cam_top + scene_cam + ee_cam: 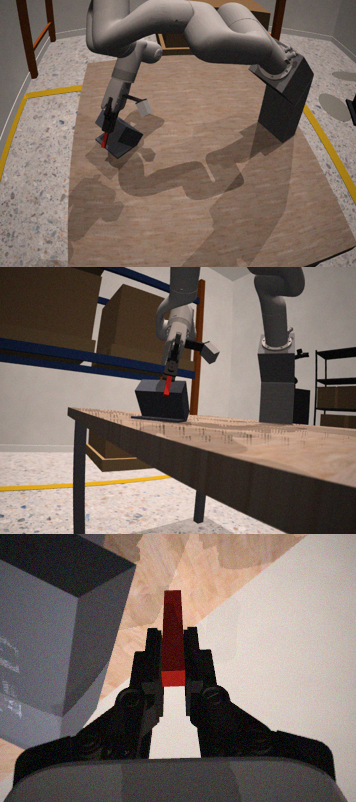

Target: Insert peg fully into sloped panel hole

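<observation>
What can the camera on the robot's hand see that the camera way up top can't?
Only the wrist view shows the black fingers pinching the red peg from both sides, close up. Only the top view shows most of the arm, its dark pedestal, the yellow floor line and most of the table. Both show the peg, the gripper shut on it, and the dark sloped block beside it.

The hole in the sloped panel (113, 134) was not visible in any view; the arm covered the panel's 11 o'clock part from the top. In the wrist view the panel (47, 629) ran off the 9 o'clock edge. The fingers hid the peg's (173, 636) flanks.
</observation>
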`<state>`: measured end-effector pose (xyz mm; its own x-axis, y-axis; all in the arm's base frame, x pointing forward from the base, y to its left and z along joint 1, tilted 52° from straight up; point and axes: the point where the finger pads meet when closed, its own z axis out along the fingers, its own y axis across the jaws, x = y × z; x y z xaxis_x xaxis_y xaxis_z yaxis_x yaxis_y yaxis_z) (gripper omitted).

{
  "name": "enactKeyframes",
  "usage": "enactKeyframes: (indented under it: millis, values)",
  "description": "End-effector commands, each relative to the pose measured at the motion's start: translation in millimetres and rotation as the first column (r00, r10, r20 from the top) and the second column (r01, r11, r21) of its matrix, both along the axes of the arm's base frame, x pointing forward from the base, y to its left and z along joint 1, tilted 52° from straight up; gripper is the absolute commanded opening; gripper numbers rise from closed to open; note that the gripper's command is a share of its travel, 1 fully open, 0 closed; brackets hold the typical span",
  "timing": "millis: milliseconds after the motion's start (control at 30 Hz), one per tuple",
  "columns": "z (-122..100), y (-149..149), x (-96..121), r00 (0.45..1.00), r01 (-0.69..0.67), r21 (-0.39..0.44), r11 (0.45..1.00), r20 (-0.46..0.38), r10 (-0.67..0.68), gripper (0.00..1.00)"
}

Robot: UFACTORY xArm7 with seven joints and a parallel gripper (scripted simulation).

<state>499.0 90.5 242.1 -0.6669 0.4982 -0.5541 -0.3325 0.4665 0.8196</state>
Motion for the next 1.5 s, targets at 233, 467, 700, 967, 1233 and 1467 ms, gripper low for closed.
enactKeyframes:
  millis: [233, 467, 700, 967, 1233, 1467]
  values:
    - [1, -23, 2, 1.0, 0.011, 0.059, 0.998, 0.002, -0.011, 0.0]
    - [1, -34, 3, 1.0, 0.017, 0.091, 0.996, 0.0, -0.017, 0.0]
    - [1, -51, 3, 1.0, 0.026, 0.134, 0.991, -0.001, -0.027, 0.0]
    - [1, -65, 2, 0.999, 0.034, 0.169, 0.985, -0.001, -0.034, 0.0]
    - [-1, -83, 4, 0.999, 0.05, 0.219, 0.974, -0.004, -0.05, 0.0]
    - [-2, -99, 5, 0.998, 0.065, 0.26, 0.963, -0.006, -0.065, 0.0]
